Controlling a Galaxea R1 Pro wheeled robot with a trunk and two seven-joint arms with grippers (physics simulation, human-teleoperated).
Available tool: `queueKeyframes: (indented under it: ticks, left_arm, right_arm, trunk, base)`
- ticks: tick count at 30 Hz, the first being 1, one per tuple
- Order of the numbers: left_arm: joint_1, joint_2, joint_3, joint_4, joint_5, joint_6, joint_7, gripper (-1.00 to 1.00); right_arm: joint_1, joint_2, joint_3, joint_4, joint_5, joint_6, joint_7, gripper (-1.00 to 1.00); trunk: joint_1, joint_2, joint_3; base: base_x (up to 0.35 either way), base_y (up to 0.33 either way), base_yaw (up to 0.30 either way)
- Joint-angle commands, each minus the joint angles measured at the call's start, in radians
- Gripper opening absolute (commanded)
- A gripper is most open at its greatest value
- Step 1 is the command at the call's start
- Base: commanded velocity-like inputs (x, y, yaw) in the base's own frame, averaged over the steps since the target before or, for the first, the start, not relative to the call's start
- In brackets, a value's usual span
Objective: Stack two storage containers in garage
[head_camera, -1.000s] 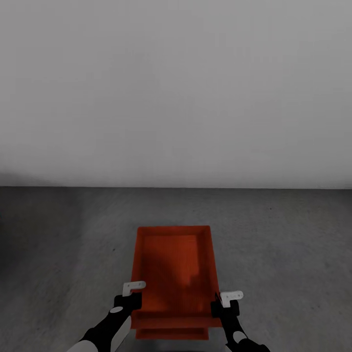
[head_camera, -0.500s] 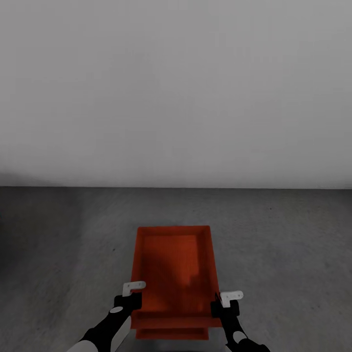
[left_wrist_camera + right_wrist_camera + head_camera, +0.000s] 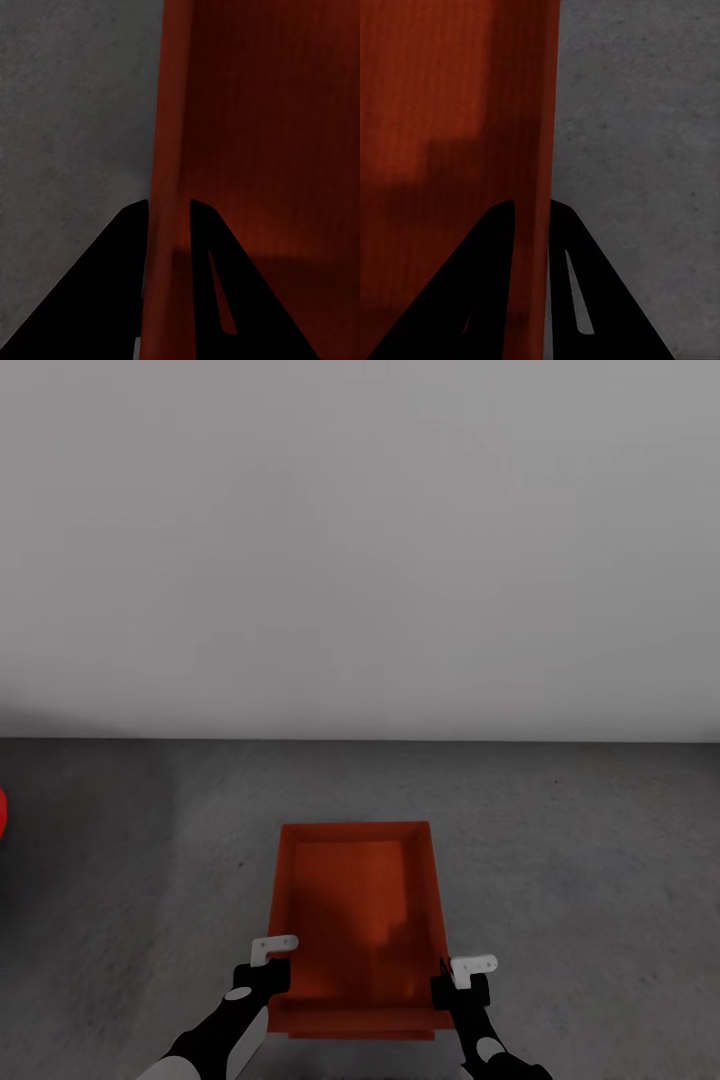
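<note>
Garage scene: grey wall [image 3: 360, 540] across the upper half of the head view, dark concrete floor [image 3: 600, 880] below. Orange container [image 3: 355, 920] sits at lower centre, carried between both arms. Left gripper [image 3: 268, 965] pinches the container's left side wall; the left wrist view shows that wall running up between the two black fingers [image 3: 120, 255], pads pressed against it. Right gripper [image 3: 462, 982] pinches the right side wall in the same manner, wall between its fingers [image 3: 495, 247].

Change over the last second: a second orange edge that showed just beneath the near rim is now mostly hidden under the held container, with a thin strip still visible, so the stacked edges nearly line up in this view. A sliver of red [image 3: 2, 812] has entered at the left edge, middle height, and the wall-floor line sits slightly higher, so the camera shifted a little; grippers keep their places in the picture.

Judgement: the held container looks nearly aligned over another one below, hence the stacking step is near its end. Whether it is fully seated cannot be told from here. Next would be letting go of both walls.
</note>
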Motion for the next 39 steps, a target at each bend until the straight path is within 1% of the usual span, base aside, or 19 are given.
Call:
queueKeyframes:
  ticks: [1, 23, 31, 39]
  left_arm:
    - [0.0, 0.01, -0.012, 0.014, 0.008, -0.002, 0.036, -1.0]
    - [0.0, 0.01, -0.012, 0.016, 0.001, -0.002, 0.036, -1.0]
    - [0.0, 0.01, -0.012, 0.016, 0.002, -0.002, 0.035, -1.0]
    - [0.0, 0.01, -0.012, 0.016, 0.005, -0.002, 0.035, -1.0]
  right_arm:
    - [-0.002, 0.0, -0.041, -0.001, -0.016, -0.01, -0.041, -1.0]
    - [-0.002, 0.0, -0.041, -0.001, -0.016, -0.01, -0.041, -1.0]
    - [-0.002, 0.0, -0.041, -0.001, -0.016, -0.01, -0.042, -1.0]
    - [-0.002, 0.0, -0.041, -0.001, -0.016, -0.01, -0.041, -1.0]
  trunk:
    - [0.0, -0.001, -0.001]
    - [0.0, -0.001, -0.001]
    - [0.0, -0.001, -0.001]
    - [0.0, -0.001, -0.001]
  base:
    - [-0.015, 0.014, 0.0]
    - [-0.001, 0.001, 0.0]
    - [0.0, 0.0, -0.093]
    - [0.0, 0.0, -0.016]
